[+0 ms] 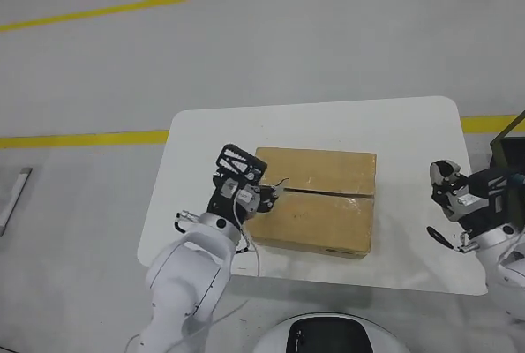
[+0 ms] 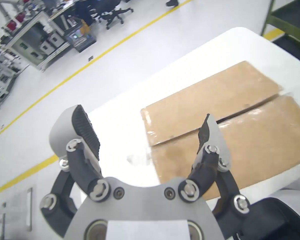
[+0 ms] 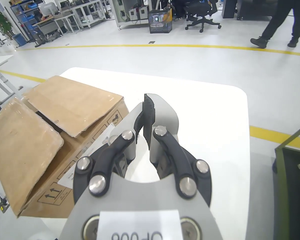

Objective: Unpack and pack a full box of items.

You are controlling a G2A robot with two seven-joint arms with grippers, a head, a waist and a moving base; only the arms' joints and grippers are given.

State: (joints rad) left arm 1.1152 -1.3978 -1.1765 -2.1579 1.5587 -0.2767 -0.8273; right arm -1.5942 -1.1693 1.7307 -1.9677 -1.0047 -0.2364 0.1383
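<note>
Opening the box (image 1: 319, 199) was judged the step in hand: left claw (image 2: 145, 118) spread near its seam, right claw (image 3: 146, 102) pressed together, a flap to be lifted next.

White table (image 1: 403, 132) w/ rounded corners. One brown cardboard box (image 1: 315, 199) sits directly on it, approx. mid-table, bare tabletop all round. Box top flaps folded down w/ a narrow gap between them.

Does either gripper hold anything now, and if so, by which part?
Nothing is held. The left gripper is open at one end of the cardboard box; the right gripper is shut on nothing, beside the box.
</note>
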